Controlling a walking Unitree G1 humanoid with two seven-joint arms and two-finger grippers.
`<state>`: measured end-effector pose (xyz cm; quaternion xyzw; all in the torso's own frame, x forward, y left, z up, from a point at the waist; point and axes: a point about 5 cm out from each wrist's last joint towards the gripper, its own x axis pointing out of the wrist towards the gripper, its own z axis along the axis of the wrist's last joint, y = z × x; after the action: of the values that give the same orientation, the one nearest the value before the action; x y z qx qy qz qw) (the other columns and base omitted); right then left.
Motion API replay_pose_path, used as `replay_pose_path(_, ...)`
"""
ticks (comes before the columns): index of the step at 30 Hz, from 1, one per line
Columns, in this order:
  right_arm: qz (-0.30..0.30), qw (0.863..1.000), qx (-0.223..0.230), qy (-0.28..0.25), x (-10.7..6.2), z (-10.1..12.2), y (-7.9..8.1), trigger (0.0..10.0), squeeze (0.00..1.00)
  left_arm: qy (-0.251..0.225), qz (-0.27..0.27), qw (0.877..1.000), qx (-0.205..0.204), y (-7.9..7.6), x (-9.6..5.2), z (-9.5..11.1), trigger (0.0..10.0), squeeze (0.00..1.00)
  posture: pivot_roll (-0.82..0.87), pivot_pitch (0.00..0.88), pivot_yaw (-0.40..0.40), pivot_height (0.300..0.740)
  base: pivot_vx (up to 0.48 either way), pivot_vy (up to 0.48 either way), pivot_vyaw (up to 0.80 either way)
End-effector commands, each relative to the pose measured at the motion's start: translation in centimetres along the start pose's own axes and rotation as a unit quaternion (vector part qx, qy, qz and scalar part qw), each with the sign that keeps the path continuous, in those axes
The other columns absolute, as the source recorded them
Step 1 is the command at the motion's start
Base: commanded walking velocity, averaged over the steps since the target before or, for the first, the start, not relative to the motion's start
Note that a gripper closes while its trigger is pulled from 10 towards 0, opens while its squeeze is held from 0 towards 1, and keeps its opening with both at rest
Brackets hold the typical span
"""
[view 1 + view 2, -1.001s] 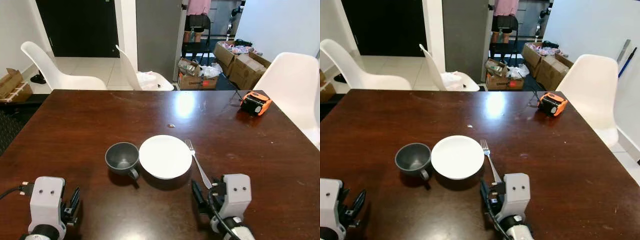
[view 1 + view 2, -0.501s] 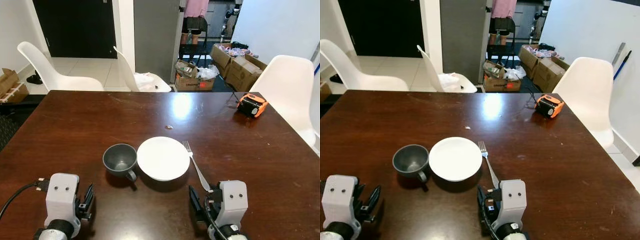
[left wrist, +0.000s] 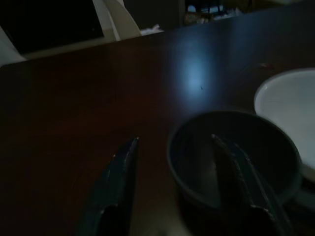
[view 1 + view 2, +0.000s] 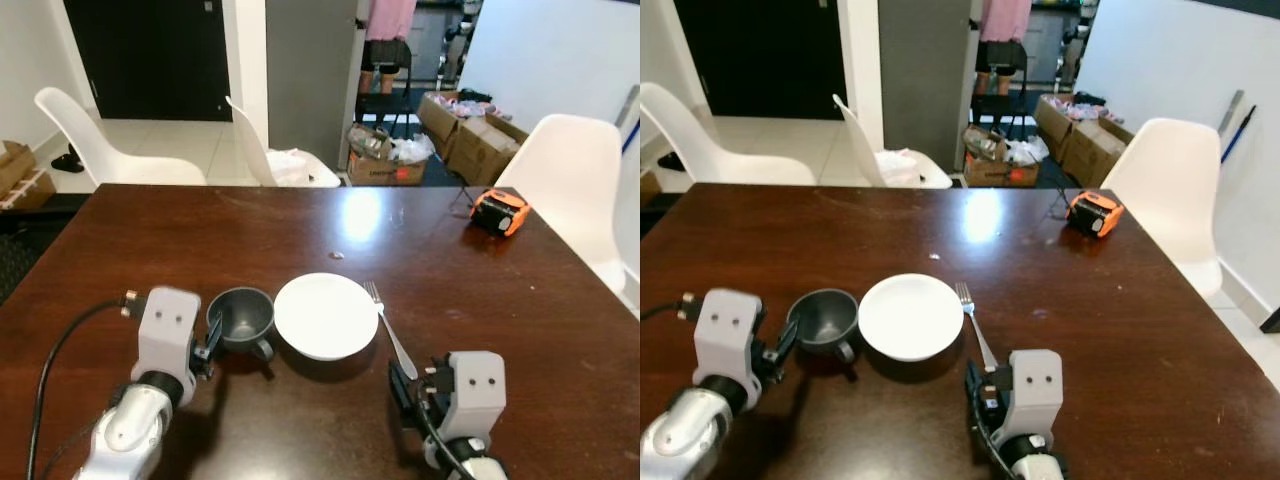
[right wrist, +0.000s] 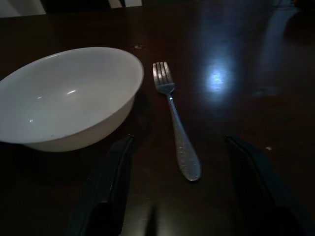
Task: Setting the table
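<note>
On the left side of the dark brown wooden table (image 4: 150,230), the left gripper (image 3: 177,162) is right at the small dark grey cup (image 4: 241,318). Its two black fingers are spread apart. One finger (image 3: 236,172) reaches over the rim into the cup, and the other stays outside, so the near wall of the cup sits between them. Nothing is squeezed yet. The cup's handle sticks out toward the robot.

Just beside the cup, on its right, sits the round white bowl (image 4: 326,315). They look very close, maybe touching.

Next comes the shiny silver fork (image 5: 174,123), just beside the bowl on its right. It lies long-ways, pointing away from the robot, with its prongs at the far end and its handle end toward the robot.

The right gripper (image 5: 179,191) waits low over the table, right behind the fork's handle. Its fingers are wide apart and hold nothing. The fork handle points straight into the gap.

I think the left arm is the one to take the cup, and the right arm is nearer to the fork.
</note>
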<state>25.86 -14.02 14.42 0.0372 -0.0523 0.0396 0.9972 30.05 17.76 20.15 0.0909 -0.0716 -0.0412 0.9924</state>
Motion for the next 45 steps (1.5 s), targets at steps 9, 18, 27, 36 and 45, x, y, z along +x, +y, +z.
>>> replay_pose_path(9,-0.005,1.0,0.008,0.006,0.1,-0.5,0.3,10.0,0.0,0.038,-0.022,0.999,-0.004,-0.8,3.7,0.0,10.0,1.0,0.02,0.134,0.107,0.74,0.0,0.0,0.0)
replay_pose_path(18,-0.003,1.0,0.015,0.007,0.1,-0.5,0.5,10.0,0.0,0.16,-0.022,0.986,-0.039,0.2,6.8,-1.0,10.0,0.0,0.03,0.143,0.128,0.74,0.0,0.0,0.0)
replay_pose_path(27,-0.006,1.0,0.021,0.01,0.0,-0.7,0.5,10.0,0.0,0.197,-0.009,0.98,-0.009,2.4,6.3,-2.2,4.7,0.0,0.03,0.148,0.126,0.74,0.0,0.0,0.0)
replay_pose_path(36,-0.001,1.0,0.02,0.012,0.2,-0.7,0.4,10.0,0.0,0.215,-0.027,0.976,-0.028,1.7,5.2,-3.2,0.0,0.0,0.04,0.143,0.114,0.74,0.0,0.0,0.0)
replay_pose_path(45,0.001,1.0,0.02,0.012,0.2,-0.7,0.5,10.0,0.0,0.215,-0.035,0.975,-0.031,1.0,5.2,-3.3,0.0,0.0,0.03,0.138,0.114,0.74,0.0,0.0,0.0)
